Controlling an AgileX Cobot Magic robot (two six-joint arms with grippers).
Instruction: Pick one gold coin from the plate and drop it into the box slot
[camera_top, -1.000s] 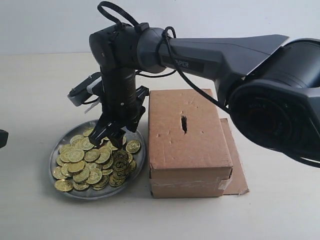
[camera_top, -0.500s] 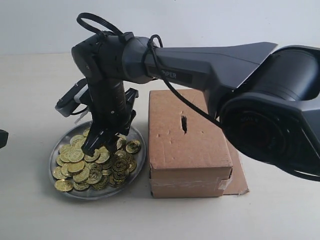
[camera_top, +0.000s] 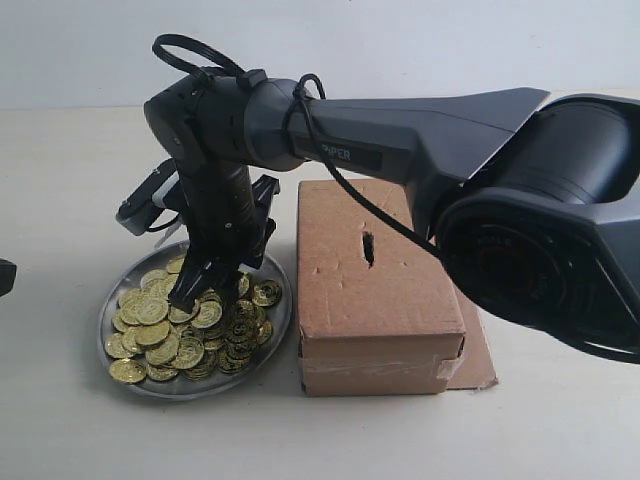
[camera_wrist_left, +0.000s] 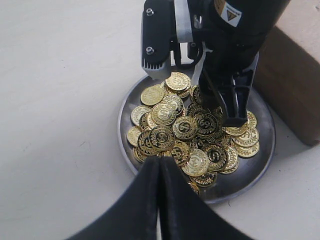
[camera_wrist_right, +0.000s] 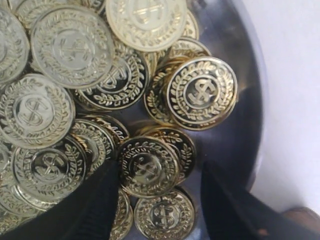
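The silver plate (camera_top: 190, 393) holds a heap of gold coins (camera_top: 180, 330), left of the brown box (camera_top: 380, 290) with its dark slot (camera_top: 368, 247). My right gripper (camera_top: 205, 288) reaches across and points down into the heap. In the right wrist view it is open (camera_wrist_right: 160, 170), its black fingers (camera_wrist_right: 95, 200) on either side of one gold coin (camera_wrist_right: 150, 167) that lies on others; nothing is pinched. My left gripper (camera_wrist_left: 159, 165) is shut and empty, hovering just outside the plate's rim (camera_wrist_left: 262, 120). The right gripper (camera_wrist_left: 225, 100) also shows above the coins (camera_wrist_left: 185, 130).
A flat cardboard sheet (camera_top: 478, 350) lies under the box, sticking out on its right side. The right arm's long dark body (camera_top: 450, 110) spans over the box. The box's corner (camera_wrist_left: 295, 85) stands close beside the plate. My left gripper's dark tip (camera_top: 5, 277) shows at the left edge.
The right arm has swung left but its gripper has stayed at the coin heap. In the last half second it barely shifted. The box has not moved.
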